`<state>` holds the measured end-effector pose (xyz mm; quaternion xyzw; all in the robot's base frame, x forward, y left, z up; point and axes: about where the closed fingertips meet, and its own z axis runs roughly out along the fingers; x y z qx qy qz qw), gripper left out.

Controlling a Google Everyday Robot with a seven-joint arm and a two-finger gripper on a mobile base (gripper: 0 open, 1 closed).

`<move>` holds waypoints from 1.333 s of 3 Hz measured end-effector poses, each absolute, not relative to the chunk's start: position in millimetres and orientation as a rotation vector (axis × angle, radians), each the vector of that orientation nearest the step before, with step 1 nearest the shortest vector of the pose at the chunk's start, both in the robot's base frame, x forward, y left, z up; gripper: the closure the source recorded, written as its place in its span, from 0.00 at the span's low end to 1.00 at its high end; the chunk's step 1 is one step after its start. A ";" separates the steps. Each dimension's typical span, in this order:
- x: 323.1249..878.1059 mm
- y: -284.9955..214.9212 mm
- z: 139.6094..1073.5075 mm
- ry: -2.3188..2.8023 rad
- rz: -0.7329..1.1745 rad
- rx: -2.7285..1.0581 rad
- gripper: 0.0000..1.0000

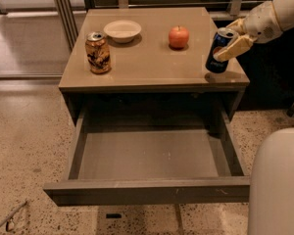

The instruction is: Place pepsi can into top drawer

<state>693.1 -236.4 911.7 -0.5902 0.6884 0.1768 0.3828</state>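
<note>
Pincer (226,42) at upper right is clamped on the pepsi can (216,58), which is held tilted just above the tabletop's (147,58) right front corner, with the drawer (147,191) open at lower centre.

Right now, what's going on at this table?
The robot's gripper, reaching in from the right, is shut on the pepsi can just above the front right corner of the table; the can is tilted. The top drawer below is pulled open and its floor is bare, so the can is not in yet. A gold-brown can, a bowl and an apple sit on the tabletop, apart from the gripper.
</note>
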 end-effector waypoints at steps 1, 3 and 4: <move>662.2 -228.1 928.6 1.708 0.499 -1.527 1.00; 662.0 -214.9 911.2 1.726 0.540 -1.535 1.00; 654.1 -212.8 896.0 1.736 0.535 -1.566 1.00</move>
